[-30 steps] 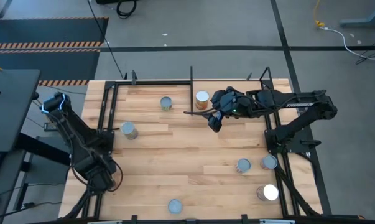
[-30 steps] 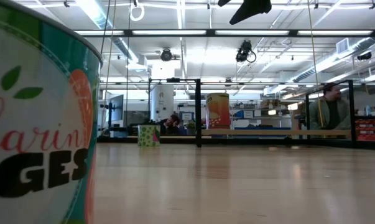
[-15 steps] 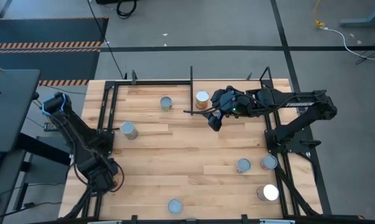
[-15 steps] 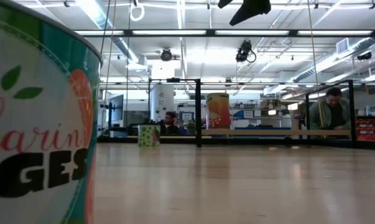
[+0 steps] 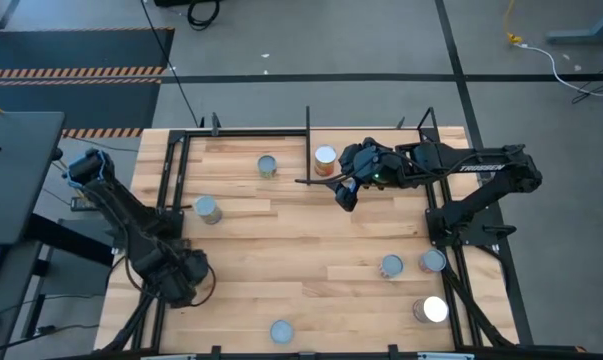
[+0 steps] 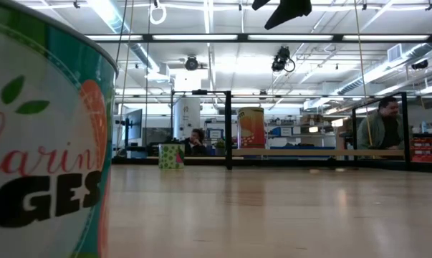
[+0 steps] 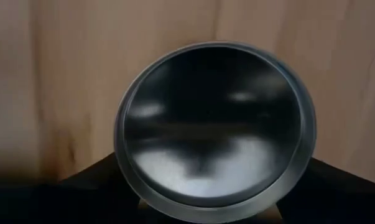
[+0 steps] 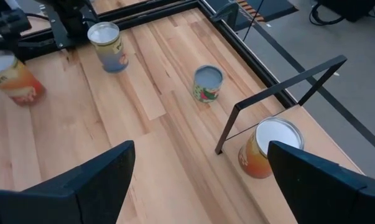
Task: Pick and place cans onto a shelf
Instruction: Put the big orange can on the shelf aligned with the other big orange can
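Note:
My left gripper is at the table's near left, over a can that it hides in the high view. The left wrist view looks straight down on that can's round silvery top, with a dark finger on each side. My right gripper hangs open and empty above the far middle, just near of the shelf. An orange can stands on the shelf's board at its left end. It also shows in the right wrist view. My left gripper has the can between its two fingers, which meet its wall on opposite sides just below the top rim. The fingers come from above, pointing down. The can is upright; whether its base is on the table I cannot tell.
Loose cans stand at the far middle, the left, the near edge and in a group of three near right. Black frame rails line the table's sides. People are in the room behind.
My left gripper has gone a little toward the table's right edge, still over its can.

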